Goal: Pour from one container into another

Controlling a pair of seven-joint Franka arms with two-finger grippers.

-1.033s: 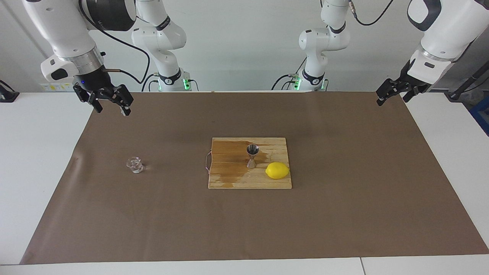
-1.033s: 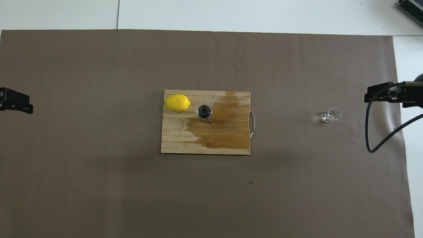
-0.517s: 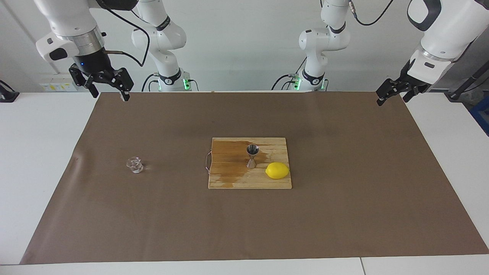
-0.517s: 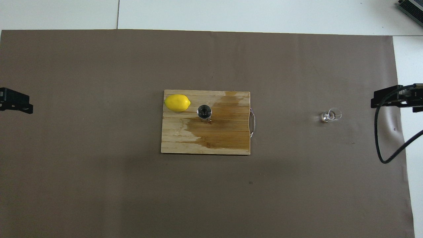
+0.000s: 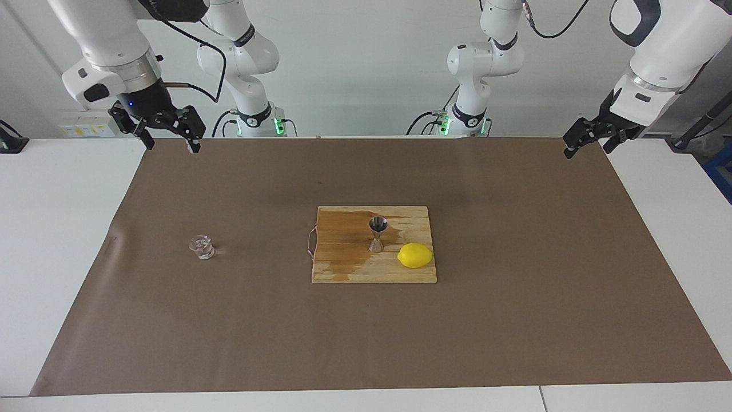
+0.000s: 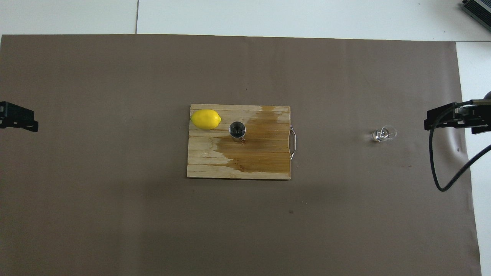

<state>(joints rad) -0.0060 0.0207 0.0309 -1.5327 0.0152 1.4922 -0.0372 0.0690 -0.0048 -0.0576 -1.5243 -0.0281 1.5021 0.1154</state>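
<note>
Right now neither claw has hold of anything, so no grasp is in hand; whether the pour is done or not begun I can't tell, and the dark wet patch on the board (image 5: 343, 269) may be spillage, a guess only. Glass cup (image 5: 202, 247) sits upright on the brown mat (image 5: 514, 332) toward the right arm's end of the worktop (image 5: 57, 240), well apart from the board; contents too small to read. Jigger (image 5: 377, 233) stands upright on the board w/ its open cone up, lemon (image 5: 415, 255) just beside it, a bit farther from the robots and toward the left arm's end. If a pour is still due, next move calls for: right claw drops to the cup, pinches its wall w/o knocking it (tiny, clear, prob. slippery), lifts, carries over to the jigger mouth, tilts slowly — mouth is narrow, so aim matters. Pose: right claw (image 5: 167, 134) hangs high over the middle of the mat's right edge, wrist pointing down, fingers spread wide, empty, well apart from the cup. Left claw (image 5: 582, 143) hangs over the middle of the mat's left edge, pointing almost straight down, also at full spread and empty; that arm waits. Overhead view shows both claws just at the frame's sides, roughly level w/ the cup and board row.
</note>
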